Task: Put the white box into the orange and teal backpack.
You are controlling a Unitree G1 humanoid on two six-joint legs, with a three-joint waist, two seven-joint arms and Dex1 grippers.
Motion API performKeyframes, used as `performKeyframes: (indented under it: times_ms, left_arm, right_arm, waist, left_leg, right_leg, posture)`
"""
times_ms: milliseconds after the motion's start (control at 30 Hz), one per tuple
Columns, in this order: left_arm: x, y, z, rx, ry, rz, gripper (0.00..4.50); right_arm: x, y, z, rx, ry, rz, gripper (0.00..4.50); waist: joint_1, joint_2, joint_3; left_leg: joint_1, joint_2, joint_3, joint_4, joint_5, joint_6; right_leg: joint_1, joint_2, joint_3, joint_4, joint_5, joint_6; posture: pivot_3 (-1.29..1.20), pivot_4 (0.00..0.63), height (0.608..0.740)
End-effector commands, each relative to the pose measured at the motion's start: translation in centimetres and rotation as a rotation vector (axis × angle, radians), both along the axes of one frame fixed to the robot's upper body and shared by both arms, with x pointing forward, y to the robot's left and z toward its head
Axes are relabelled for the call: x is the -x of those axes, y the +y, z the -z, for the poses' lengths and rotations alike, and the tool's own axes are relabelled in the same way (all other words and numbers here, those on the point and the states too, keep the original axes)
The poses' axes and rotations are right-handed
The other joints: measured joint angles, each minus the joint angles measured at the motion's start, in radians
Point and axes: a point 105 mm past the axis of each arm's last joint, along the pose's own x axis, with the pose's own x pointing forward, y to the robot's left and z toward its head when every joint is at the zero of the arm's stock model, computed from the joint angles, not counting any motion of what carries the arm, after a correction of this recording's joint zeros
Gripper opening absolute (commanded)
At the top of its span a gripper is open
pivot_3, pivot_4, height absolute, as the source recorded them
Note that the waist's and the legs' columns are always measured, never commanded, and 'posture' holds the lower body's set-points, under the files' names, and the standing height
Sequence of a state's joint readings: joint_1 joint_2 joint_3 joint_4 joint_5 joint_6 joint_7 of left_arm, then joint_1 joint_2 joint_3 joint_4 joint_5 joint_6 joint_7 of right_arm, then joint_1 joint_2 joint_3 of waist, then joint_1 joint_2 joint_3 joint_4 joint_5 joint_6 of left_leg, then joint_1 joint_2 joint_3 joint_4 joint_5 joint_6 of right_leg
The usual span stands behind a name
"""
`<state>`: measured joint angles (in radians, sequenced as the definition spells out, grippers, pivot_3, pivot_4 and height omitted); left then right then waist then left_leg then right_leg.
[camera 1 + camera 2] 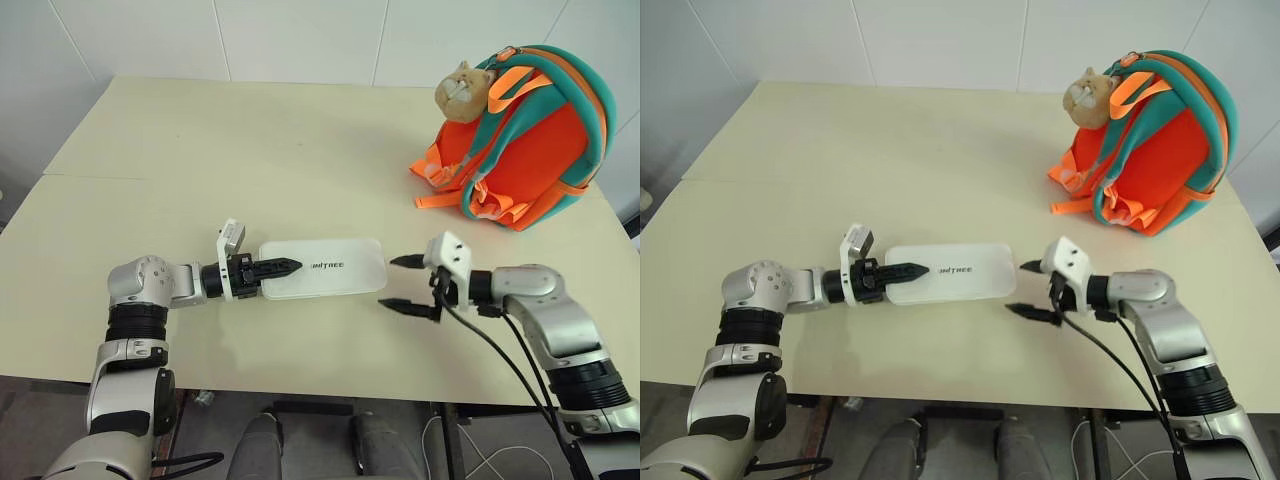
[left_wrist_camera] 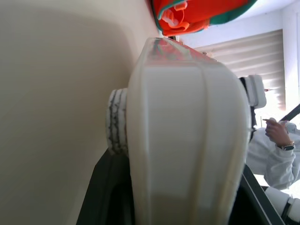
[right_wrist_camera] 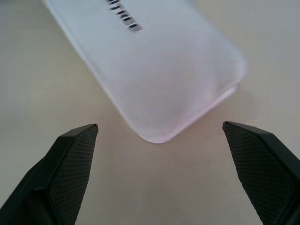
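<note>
The white box (image 1: 325, 268) lies flat on the table in front of me, its dark lettering facing up. My left gripper (image 1: 288, 268) is shut on the box's left end, one black finger lying over the top face. In the left wrist view the box (image 2: 187, 140) sits tight between the fingers (image 2: 101, 197). Just off the box's right end, my right gripper (image 1: 400, 284) stands open without touching it; in its wrist view the box's rounded corner (image 3: 164, 84) lies ahead of the gap. The orange and teal backpack (image 1: 530, 140) stands at the far right of the table.
A tan plush cat charm (image 1: 462, 92) hangs on the backpack's left side. The cream table (image 1: 250, 150) runs wide and bare to the left and back. A person's hand and white sleeve (image 2: 279, 140) show behind my right gripper in the left wrist view.
</note>
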<state>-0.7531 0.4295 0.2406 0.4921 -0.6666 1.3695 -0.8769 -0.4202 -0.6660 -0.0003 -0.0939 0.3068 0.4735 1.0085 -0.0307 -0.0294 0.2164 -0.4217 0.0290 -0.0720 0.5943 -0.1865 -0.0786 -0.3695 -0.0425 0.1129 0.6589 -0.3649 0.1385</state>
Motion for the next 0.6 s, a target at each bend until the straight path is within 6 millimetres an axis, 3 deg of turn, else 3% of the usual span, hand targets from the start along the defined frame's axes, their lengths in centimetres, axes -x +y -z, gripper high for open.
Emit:
performKeyframes:
  times_ms: [33, 167, 367, 500, 600]
  left_arm:
    - [-1.2, 1.2, -2.5, 0.022, -0.116, -0.086, 1.22]
    - [-1.7, 3.4, -1.9, -0.033, -0.133, -0.172, 1.22]
    - [-1.5, 3.4, -0.8, -0.087, -0.144, -0.162, 1.22]
    - [-1.6, 3.2, -1.2, -0.081, -0.163, -0.161, 1.22]
    - [-1.5, 3.3, -1.7, -0.066, -0.178, -0.169, 1.22]
  right_arm:
    - [-0.8, -1.7, -4.9, -0.098, -0.131, 0.145, 4.5]
    - [-3.0, -6.5, -8.6, -0.164, -0.24, 0.47, 4.5]
    - [-5.4, -11.2, -9.7, -0.085, -0.299, 0.792, 4.5]
    - [-7.5, -11.8, -10.5, -0.099, -0.334, 0.889, 4.5]
    - [-9.7, -10.0, -10.9, -0.206, -0.326, 0.859, 4.5]
  waist:
    - [-0.001, 0.0, 0.0]
    - [-0.001, 0.0, 0.0]
    - [0.0, 0.0, 0.0]
    - [-0.001, 0.0, 0.0]
    - [-0.012, 0.0, 0.0]
  left_leg:
    - [0.0, 0.0, 0.0, 0.0, 0.0, 0.0]
    - [0.0, 0.0, 0.0, -0.001, 0.0, 0.0]
    - [-0.001, 0.0, 0.001, -0.003, 0.0, 0.0]
    - [-0.001, -0.001, 0.002, -0.003, 0.0, 0.0]
    - [-0.001, 0.0, 0.003, -0.003, 0.0, 0.0]
  right_leg:
    - [0.0, 0.0, 0.0, 0.0, 0.0, 0.0]
    - [-0.001, 0.0, 0.0, 0.0, 0.0, 0.0]
    - [-0.002, -0.001, 0.001, -0.003, 0.0, 0.0]
    - [-0.003, -0.001, 0.001, -0.002, 0.0, 0.0]
    - [-0.003, -0.001, 0.001, -0.002, 0.0, 0.0]
  posture:
    - [0.0, 0.15, 0.74]
    - [0.0, 0.15, 0.74]
    - [0.0, 0.15, 0.74]
    - [0.0, 0.15, 0.74]
    - [0.0, 0.15, 0.74]
